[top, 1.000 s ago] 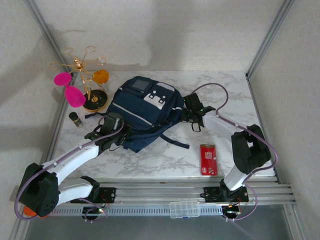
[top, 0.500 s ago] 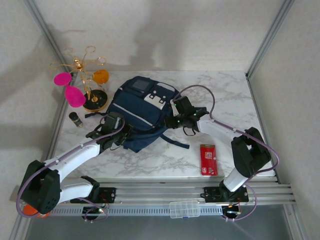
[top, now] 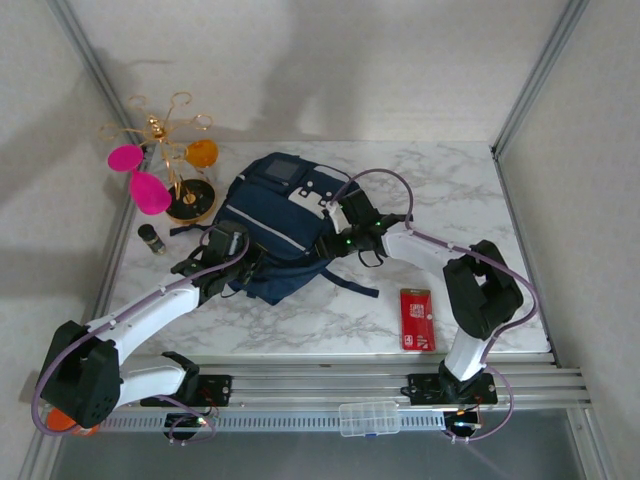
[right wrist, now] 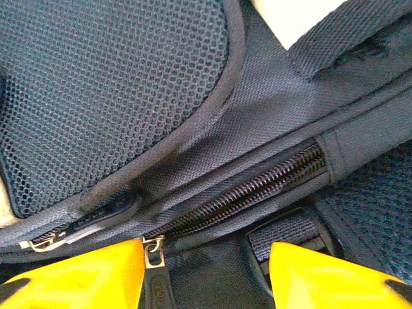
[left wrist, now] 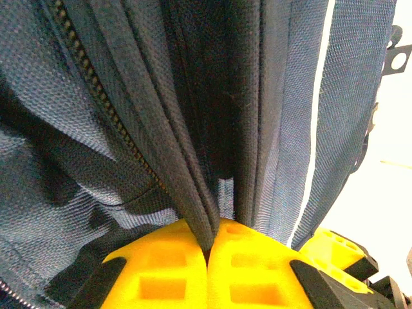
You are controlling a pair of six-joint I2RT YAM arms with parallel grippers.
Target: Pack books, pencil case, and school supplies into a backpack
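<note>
The dark navy backpack [top: 285,225] lies flat in the middle of the marble table, white patches facing up. My left gripper [top: 236,262] sits at its near left edge, yellow fingers [left wrist: 161,270] shut on a fold of backpack fabric [left wrist: 205,219] beside a white trim stripe [left wrist: 317,135]. My right gripper [top: 336,232] is over the bag's right side, open. Its yellow pads [right wrist: 77,277] straddle a closed black zipper [right wrist: 257,187], with the metal zipper pull [right wrist: 153,254] next to the left pad. The two books are out of view.
A red flat packet [top: 416,318] lies on the table near the right arm. At the back left stand a gold wire stand [top: 172,160] with pink and orange pieces and a small dark bottle [top: 151,239]. A clear plastic box [top: 369,417] sits on the front rail.
My right gripper has swung left from beside the backpack onto its right side, over the zipper. The left gripper has stayed clamped on the fabric.
</note>
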